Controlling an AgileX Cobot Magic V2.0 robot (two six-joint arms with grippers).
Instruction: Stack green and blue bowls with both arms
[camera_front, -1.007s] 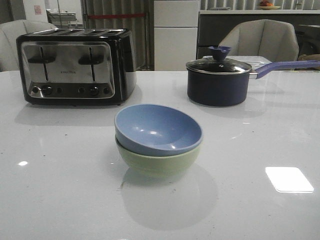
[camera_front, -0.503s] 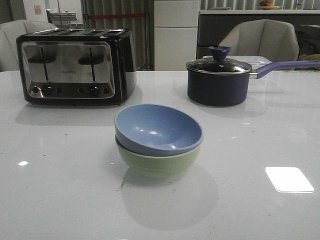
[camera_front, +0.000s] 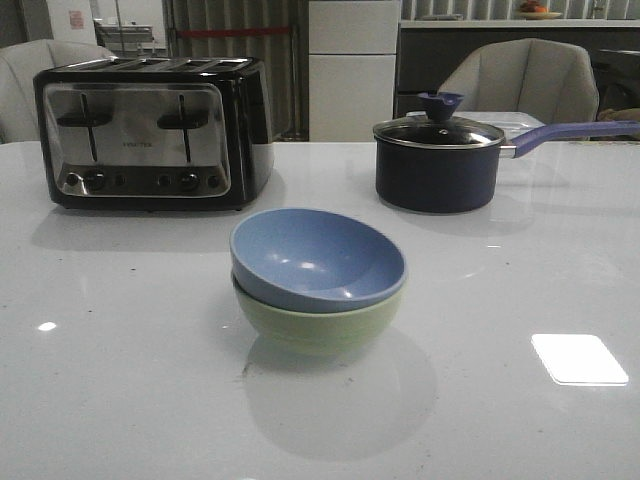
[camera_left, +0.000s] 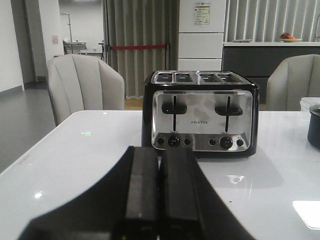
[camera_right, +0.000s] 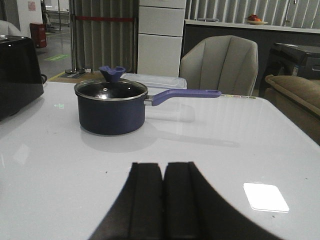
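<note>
The dusty blue bowl (camera_front: 318, 257) sits nested inside the pale green bowl (camera_front: 318, 325) in the middle of the white table, in the front view only. Neither arm shows in the front view. My left gripper (camera_left: 159, 152) is shut and empty, held above the table facing the toaster. My right gripper (camera_right: 164, 167) is shut and empty, held above the table facing the saucepan. Neither wrist view shows the bowls.
A black and chrome toaster (camera_front: 152, 130) stands at the back left; it also shows in the left wrist view (camera_left: 200, 112). A dark saucepan with a glass lid (camera_front: 438, 160) and purple handle stands at the back right, also in the right wrist view (camera_right: 111, 106). Chairs stand behind the table.
</note>
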